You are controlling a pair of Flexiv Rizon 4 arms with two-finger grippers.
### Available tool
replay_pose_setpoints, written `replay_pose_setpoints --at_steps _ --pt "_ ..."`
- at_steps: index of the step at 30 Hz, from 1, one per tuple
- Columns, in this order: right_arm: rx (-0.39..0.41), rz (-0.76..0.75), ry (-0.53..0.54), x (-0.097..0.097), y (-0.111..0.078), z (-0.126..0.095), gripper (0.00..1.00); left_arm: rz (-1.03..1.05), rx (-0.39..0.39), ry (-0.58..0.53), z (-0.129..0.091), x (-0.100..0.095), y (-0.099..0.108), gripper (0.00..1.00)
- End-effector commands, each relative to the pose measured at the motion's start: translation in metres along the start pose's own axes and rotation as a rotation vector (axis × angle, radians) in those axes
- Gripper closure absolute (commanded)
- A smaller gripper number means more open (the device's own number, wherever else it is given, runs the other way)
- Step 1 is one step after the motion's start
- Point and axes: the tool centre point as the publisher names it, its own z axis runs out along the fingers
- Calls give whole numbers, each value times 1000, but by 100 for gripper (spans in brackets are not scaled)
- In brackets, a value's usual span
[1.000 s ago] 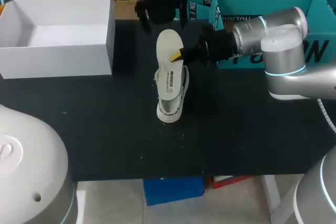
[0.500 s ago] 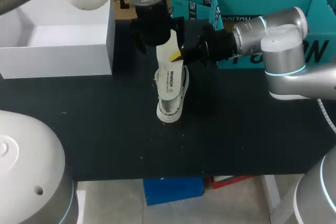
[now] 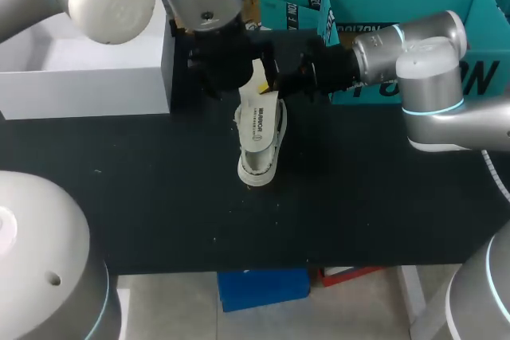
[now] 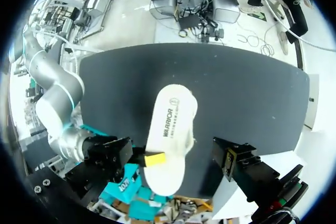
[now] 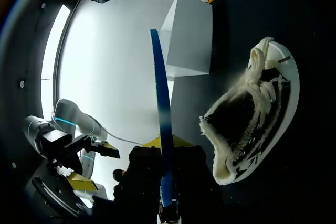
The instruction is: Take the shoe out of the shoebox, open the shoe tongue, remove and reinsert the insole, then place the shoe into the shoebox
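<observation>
While my right jaws clench the insole [image 5: 160, 87] edge-on beside the shoe [image 5: 252, 124], my left jaws hang released; reinsertion next requires toe-first alignment.

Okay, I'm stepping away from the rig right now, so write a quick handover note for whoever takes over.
Right gripper: shut on the insole, holding it over the shoe, clear of it.
Left gripper: above the insole's far end; it is open.
Shoe: on the black table, to the right of the white shoebox and apart from it.
Done: shoe is out of the box and the insole is removed; the shoe's mouth looks spread open.
Left: reinsert the insole, then put the shoe into the shoebox.
</observation>
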Motion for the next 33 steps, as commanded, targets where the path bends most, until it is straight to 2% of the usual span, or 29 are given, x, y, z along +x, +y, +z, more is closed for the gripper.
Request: replay_pose_setpoints --at_steps 1,9,16,33 --pt "-2 0 0 -1 0 1 100 -23 17 -185 2 23 0 0" --pt "-2 0 0 -1 0 1 100 11 105 -438 2 31 6 0" --pt "-2 0 0 -1 0 1 100 74 115 -596 0 37 9 0" --pt "-2 0 0 -1 0 1 100 74 111 -589 1 38 9 0"
